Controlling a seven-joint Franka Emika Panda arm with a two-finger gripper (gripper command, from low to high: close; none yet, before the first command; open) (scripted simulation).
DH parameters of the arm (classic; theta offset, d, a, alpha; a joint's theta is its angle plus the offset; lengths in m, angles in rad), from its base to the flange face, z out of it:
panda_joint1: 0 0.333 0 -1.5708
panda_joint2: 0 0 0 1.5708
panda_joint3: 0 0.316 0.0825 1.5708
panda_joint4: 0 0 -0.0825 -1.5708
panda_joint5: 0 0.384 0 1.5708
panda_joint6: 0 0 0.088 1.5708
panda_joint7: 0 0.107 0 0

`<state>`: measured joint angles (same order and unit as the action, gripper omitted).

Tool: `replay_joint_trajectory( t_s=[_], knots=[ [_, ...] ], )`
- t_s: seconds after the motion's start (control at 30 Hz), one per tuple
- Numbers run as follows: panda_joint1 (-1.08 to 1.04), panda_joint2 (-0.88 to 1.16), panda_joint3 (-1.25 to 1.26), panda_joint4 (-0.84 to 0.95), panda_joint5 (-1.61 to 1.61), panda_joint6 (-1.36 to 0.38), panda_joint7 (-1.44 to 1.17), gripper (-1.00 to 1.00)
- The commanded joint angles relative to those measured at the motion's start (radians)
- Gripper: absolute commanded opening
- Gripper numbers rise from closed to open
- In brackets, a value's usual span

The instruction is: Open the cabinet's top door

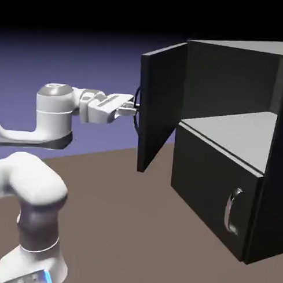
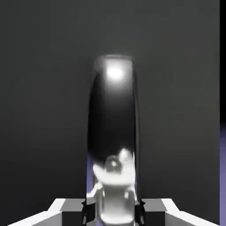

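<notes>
The cabinet (image 1: 225, 141) fills the right of the exterior view; its lower panel (image 1: 214, 196) is shut, a silver handle (image 1: 233, 211) at lower right, and a light grey shelf (image 1: 231, 133) shows above it. The top door (image 1: 161, 107) — upright, long axis horizontal — stands swung out toward frame centre. The gripper (image 1: 133, 107) reaches from the left, clamped on the door's handle (image 2: 113, 132) — nothing between them.

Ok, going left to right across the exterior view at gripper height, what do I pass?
Arm's grey wrist joint → gripper at the top door's handle → the top door, swung open → cabinet interior.
</notes>
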<state>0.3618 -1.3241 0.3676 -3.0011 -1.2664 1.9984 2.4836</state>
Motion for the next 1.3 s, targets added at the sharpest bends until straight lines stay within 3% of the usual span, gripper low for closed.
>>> replay_joint_trajectory(
  t_s=[0.0,0.43,0.83,1.27],
  knots=[
    [0.007,0.008,0.036,0.01,0.04,-0.033,-0.001,-1.0],
    [-0.107,0.237,0.507,0.314,0.462,-0.46,0.042,-1.0],
    [-0.504,0.372,0.888,0.748,0.668,-0.804,0.056,-1.0],
    [-0.957,0.299,1.16,1.217,0.782,-1.092,-0.034,-1.0]
  ],
)
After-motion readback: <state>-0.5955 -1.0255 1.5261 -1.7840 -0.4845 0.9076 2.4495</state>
